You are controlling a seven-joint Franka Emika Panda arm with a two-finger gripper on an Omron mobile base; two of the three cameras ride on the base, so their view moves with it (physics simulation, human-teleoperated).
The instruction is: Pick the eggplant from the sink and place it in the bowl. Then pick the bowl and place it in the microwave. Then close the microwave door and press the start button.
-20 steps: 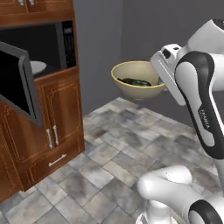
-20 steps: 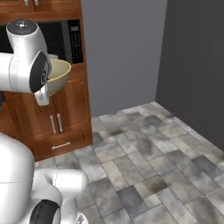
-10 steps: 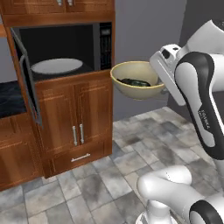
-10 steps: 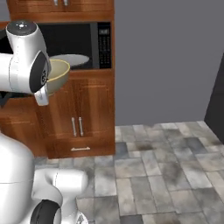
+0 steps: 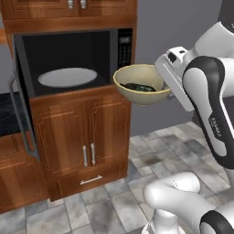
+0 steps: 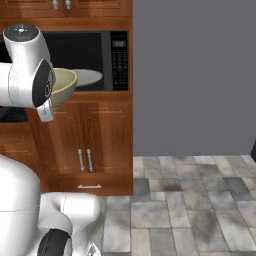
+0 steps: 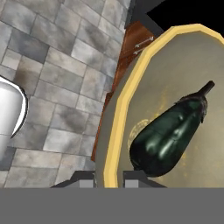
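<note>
The pale yellow bowl (image 5: 137, 93) hangs in the air just right of the microwave (image 5: 77, 59), level with its lower edge. The dark eggplant (image 5: 140, 87) lies inside it. My gripper (image 5: 167, 89) is shut on the bowl's right rim. In the hand view the rim (image 7: 114, 131) passes between my fingertips (image 7: 84, 180), with the eggplant (image 7: 168, 131) just beyond. The microwave door (image 5: 19, 91) is swung open to the left, and the white plate (image 5: 67, 77) lies in the dark cavity. From the right, the bowl (image 6: 64, 85) shows partly behind my arm. The sink is out of view.
The black keypad panel (image 5: 124, 48) runs down the microwave's right side. Wooden cabinet doors (image 5: 87, 137) and a drawer sit below it, more cabinets above. A grey wall (image 6: 195, 75) stands to the right, over a stone-tiled floor (image 6: 190, 200).
The whole picture has shifted: the base has moved, bringing the microwave from the far left toward the middle. The bowl with the eggplant keeps its place in my gripper.
</note>
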